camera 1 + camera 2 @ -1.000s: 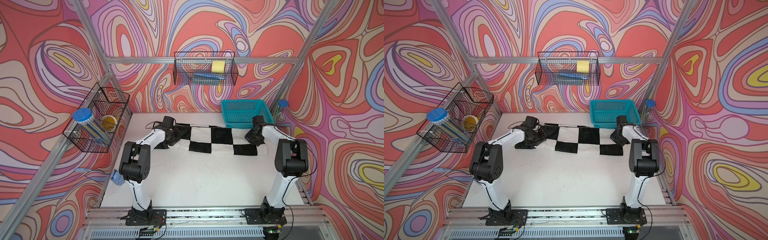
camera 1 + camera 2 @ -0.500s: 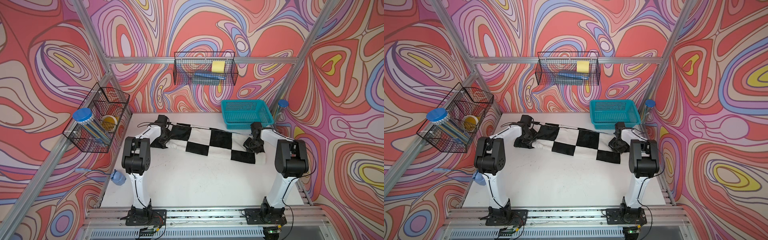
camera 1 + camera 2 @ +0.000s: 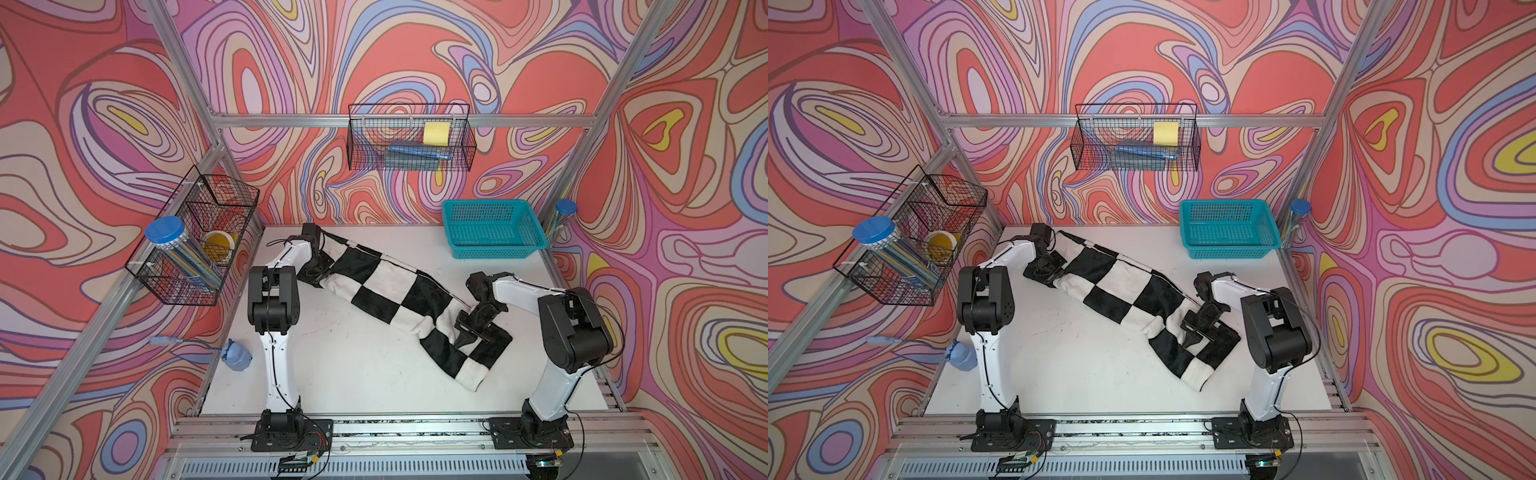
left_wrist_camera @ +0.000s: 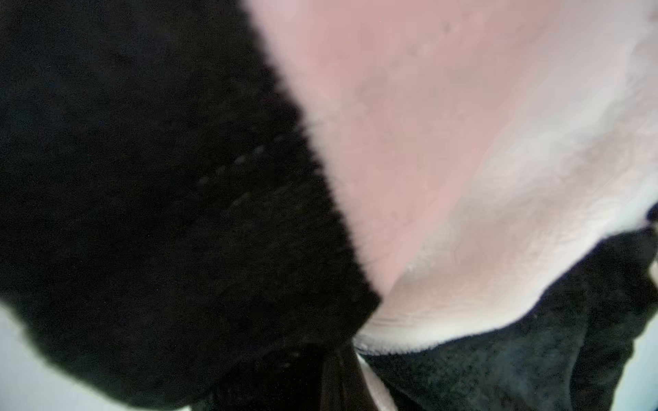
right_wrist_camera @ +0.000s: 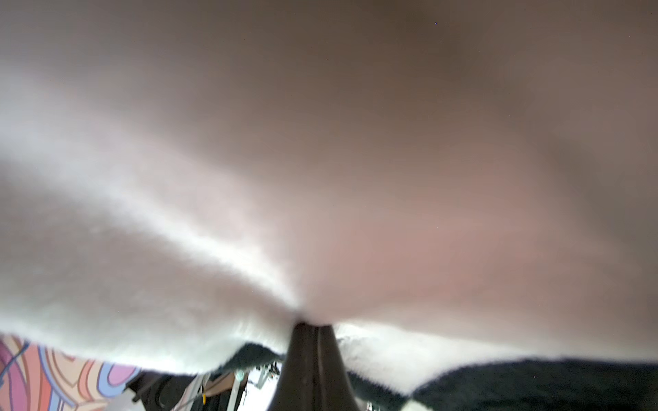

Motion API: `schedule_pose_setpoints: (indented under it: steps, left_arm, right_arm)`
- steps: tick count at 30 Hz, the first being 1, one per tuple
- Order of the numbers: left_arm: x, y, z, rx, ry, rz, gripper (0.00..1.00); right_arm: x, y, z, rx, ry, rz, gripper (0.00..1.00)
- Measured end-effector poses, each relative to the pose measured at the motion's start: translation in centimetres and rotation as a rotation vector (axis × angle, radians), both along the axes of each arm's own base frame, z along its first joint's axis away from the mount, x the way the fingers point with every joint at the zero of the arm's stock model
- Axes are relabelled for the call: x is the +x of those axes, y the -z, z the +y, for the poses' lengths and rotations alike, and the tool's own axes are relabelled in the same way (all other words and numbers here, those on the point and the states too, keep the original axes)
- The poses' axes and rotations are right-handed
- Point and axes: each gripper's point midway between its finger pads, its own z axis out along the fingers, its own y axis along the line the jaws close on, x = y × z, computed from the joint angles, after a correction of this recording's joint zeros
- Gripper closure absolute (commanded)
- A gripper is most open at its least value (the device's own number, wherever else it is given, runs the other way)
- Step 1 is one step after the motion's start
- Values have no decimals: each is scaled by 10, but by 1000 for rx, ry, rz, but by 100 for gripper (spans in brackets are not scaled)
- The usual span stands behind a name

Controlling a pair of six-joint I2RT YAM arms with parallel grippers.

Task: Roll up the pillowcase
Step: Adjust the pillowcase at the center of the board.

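Your pillowcase (image 3: 390, 286) is a long, bunched band slanting across the white table (image 3: 353, 374), from the far left corner toward the near right side, with its black and white squares facing up in both top views. You cannot tell whether the middle stretch rests on the table or hangs just above it. Your left gripper (image 3: 319, 265) is clamped tight on the far left end of the cloth. In the left wrist view the fuzzy black and white fabric (image 4: 463, 178) fills nearly everything. Your right gripper (image 3: 468, 332) is closed on the cloth close to its near right end, and a short tail of squares spreads on the table past it. In the right wrist view the fingers (image 5: 309, 363) press together with white fuzz (image 5: 213, 249) pinched at their tips. The teal basket (image 3: 492, 245) stands in the far right corner, well apart from the pillowcase.
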Motion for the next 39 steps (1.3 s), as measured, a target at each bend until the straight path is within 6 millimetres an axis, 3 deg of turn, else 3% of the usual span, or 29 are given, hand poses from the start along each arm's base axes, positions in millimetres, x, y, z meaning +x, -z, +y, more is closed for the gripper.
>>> schedule_pose_setpoints:
  steps: [7,11,12,13,15,17,19,23,26,29,34,36,39]
  left_arm:
    - [59,-2,-11,-97,56,-103,100]
    - [69,-4,-22,-168,101,-143,98]
    - [68,-5,-24,-166,111,-152,88]
    - [63,-7,-24,-159,125,-157,72]
    - [47,-13,-25,-137,141,-147,49]
    - [26,-29,-23,-96,157,-146,35]
    - [12,-60,-21,-50,171,-179,34]
    - [5,-132,-18,10,186,-317,33]
    - [-5,-155,-22,28,183,-365,36]
    - [-18,-136,-47,8,202,-314,45]
    - [-42,-59,-113,-60,221,-125,61]
    - [-54,-30,-122,-67,194,-40,62]
    - [-60,-3,-111,-34,130,42,63]
  right_arm:
    - [-21,-22,43,167,-66,40,100]
    - [-22,-32,53,179,-108,29,100]
    - [-16,-36,53,160,-121,7,100]
    - [-6,-41,52,140,-129,-33,100]
    - [25,-54,47,92,-135,-143,100]
    - [53,-63,37,41,-121,-241,100]
    - [76,-64,13,-41,-86,-302,100]
    - [95,-47,-35,-185,-30,-305,100]
    - [100,-26,-58,-252,-23,-263,100]
    - [95,-11,-64,-286,-55,-234,100]
    - [76,3,-75,-346,-109,-192,100]
    - [64,10,-77,-359,-129,-162,100]
    - [48,16,-69,-368,-181,-135,100]
